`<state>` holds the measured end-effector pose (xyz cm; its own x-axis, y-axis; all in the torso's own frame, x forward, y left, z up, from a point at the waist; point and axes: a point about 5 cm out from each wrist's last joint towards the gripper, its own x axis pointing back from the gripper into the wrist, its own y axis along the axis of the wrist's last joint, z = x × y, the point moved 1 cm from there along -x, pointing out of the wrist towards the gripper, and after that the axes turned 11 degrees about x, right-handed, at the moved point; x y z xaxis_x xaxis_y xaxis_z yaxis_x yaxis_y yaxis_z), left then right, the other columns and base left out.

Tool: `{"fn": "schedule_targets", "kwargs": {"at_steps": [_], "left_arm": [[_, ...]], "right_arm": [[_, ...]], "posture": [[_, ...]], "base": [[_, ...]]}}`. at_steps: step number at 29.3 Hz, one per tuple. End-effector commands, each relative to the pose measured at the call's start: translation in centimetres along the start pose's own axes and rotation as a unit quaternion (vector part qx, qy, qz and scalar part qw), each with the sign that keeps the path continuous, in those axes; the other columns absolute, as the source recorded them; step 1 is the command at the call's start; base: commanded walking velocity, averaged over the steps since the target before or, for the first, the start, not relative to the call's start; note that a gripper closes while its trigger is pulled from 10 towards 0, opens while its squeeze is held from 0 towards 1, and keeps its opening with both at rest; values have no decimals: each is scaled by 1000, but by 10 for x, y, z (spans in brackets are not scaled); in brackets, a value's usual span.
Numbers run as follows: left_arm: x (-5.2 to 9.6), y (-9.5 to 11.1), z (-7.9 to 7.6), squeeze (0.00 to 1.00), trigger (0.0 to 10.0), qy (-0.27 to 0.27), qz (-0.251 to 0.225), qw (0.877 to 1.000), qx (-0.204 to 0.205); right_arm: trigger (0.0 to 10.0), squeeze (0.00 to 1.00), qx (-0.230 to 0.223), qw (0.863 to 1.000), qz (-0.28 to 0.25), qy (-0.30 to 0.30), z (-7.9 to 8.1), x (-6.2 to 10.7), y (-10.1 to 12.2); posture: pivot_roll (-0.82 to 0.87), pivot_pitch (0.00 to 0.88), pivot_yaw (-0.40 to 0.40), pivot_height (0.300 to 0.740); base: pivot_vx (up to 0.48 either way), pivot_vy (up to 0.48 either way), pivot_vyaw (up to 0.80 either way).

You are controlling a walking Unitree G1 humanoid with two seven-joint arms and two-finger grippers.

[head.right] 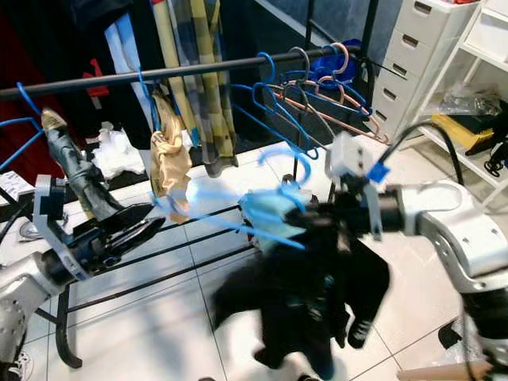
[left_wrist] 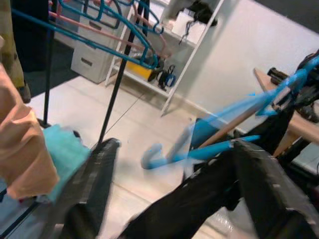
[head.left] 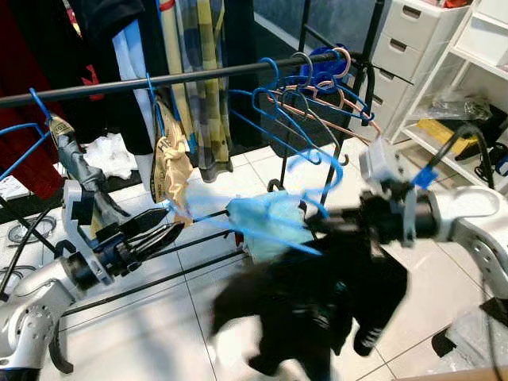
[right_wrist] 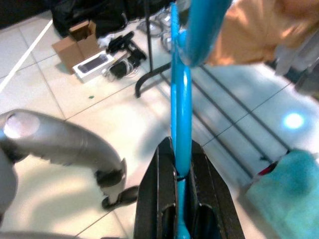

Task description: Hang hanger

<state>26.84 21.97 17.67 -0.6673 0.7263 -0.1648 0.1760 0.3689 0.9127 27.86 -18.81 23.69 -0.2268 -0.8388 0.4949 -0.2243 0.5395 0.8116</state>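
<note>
A blue hanger [head.left: 305,178] carries a black garment [head.left: 317,309], both blurred. My right gripper [head.left: 337,221] is shut on the hanger's blue wire [right_wrist: 182,124], below and in front of the black clothes rail [head.left: 198,75]. Several empty blue and pink hangers [head.left: 317,95] hang at the rail's right end. My left gripper [head.left: 163,228] is open at the left, below the rail, its tips close to the hanger's left arm. In the left wrist view the wide-apart fingers [left_wrist: 94,189] frame the hanger [left_wrist: 214,149] and black garment, touching neither.
A plaid garment [head.left: 198,87] and a tan one [head.left: 171,167] hang from the rail. The rack's lower bars [head.left: 159,274] cross the tiled floor. White drawers [head.left: 413,40] and a shelf [head.left: 468,119] stand at the right. Boxes and cables [right_wrist: 94,47] lie on the floor.
</note>
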Motion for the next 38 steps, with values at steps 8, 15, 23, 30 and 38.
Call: {"fn": "schedule_targets", "kwargs": {"at_steps": [8, 15, 23, 30, 38], "left_arm": [[-4, -5, -3, 1000, 10000, 0, 15, 1000, -10], [-18, -2, -23, 1000, 10000, -61, -5, 998, 32], [-32, -15, -46, 0, 10000, -117, 17, 990, 72], [-74, -22, -89, 0, 10000, -166, 5, 983, 76], [-83, -31, -96, 0, 10000, -168, 26, 985, 38]], "right_arm": [[0, 0, 4, 990, 110, 90, 18, 10, -18], [0, 0, 25, 979, 159, 121, 19, 21, -21], [0, 0, 44, 981, 144, 119, 15, 17, -13], [0, 0, 90, 983, 128, 91, -11, 8, 2], [0, 0, 107, 985, 104, 88, -19, -2, 11]], "posture": [[-75, 131, 9, 740], [-78, 132, 11, 740], [-78, 129, 16, 740], [-72, 118, 11, 740], [-73, 115, 11, 740]], "base": [[0, 0, 0], [0, 0, 0], [0, 0, 0], [0, 0, 0], [0, 0, 0]]}}
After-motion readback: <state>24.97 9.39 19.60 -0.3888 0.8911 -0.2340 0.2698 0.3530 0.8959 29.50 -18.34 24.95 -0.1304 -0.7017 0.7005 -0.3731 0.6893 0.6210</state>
